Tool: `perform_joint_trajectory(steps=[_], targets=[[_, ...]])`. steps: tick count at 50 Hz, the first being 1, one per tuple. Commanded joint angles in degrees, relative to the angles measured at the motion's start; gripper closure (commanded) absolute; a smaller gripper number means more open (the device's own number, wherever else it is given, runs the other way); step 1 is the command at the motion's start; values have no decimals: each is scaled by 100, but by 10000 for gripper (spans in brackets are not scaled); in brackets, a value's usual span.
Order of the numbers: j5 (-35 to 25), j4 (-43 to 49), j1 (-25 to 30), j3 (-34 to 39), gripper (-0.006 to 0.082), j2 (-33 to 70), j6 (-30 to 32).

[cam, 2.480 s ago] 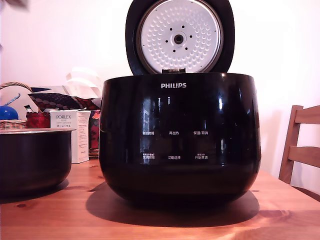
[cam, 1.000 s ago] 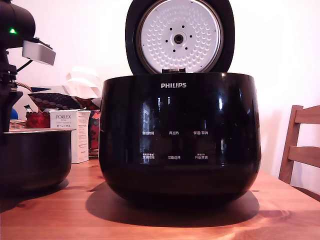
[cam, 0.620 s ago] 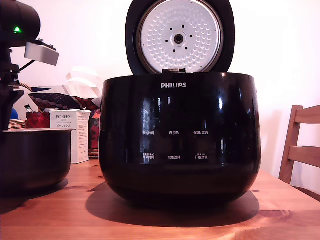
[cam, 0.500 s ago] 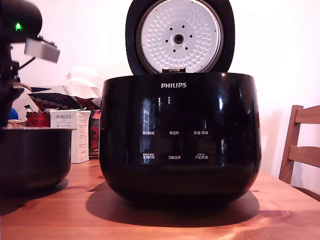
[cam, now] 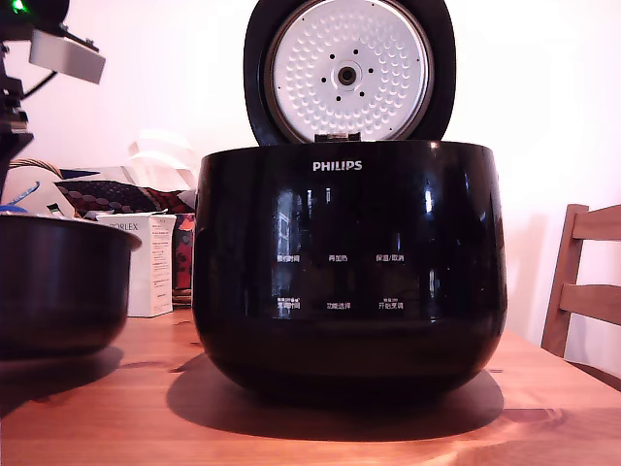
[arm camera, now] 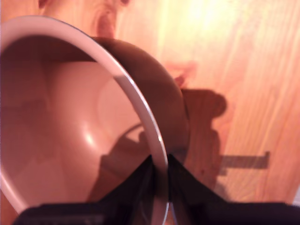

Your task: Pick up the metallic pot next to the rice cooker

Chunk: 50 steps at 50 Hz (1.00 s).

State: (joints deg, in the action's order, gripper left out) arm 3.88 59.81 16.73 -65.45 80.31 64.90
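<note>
**Rim pinch on a smooth, handle-less pot**

We have the gripper (arm camera: 160, 176) clamped on the metallic pot (cam: 58, 286), one finger inside the wall and one outside, with the thin flared rim running between them in the wrist view. In the exterior view the pot sits at about 9 o'clock from the rice cooker (cam: 349, 267), near it but not touching, over the wooden table (cam: 320, 427). Its rim looks slightly tilted there; we cannot tell for sure whether its base is clear of the wood.

We judge the pot stiff and not fragile, so squeezing the wall should not deform it. The surface inside is smooth and glossy, which makes it slippery. With no handles, the rim is the only place to take hold, and a grip at a single point leaves the whole bowl hanging to one side. We expect it to want to swing or pivot in the fingers, so a firm pinch and a slow, steady lift seem wise.
</note>
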Motion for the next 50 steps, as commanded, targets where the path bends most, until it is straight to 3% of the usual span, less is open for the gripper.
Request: perform_joint_trajectory(steps=[1, 50], targets=[[66, -79, 7, -50, 789, -280, 7], [136, 514, 144, -59, 789, -1556, -61]])
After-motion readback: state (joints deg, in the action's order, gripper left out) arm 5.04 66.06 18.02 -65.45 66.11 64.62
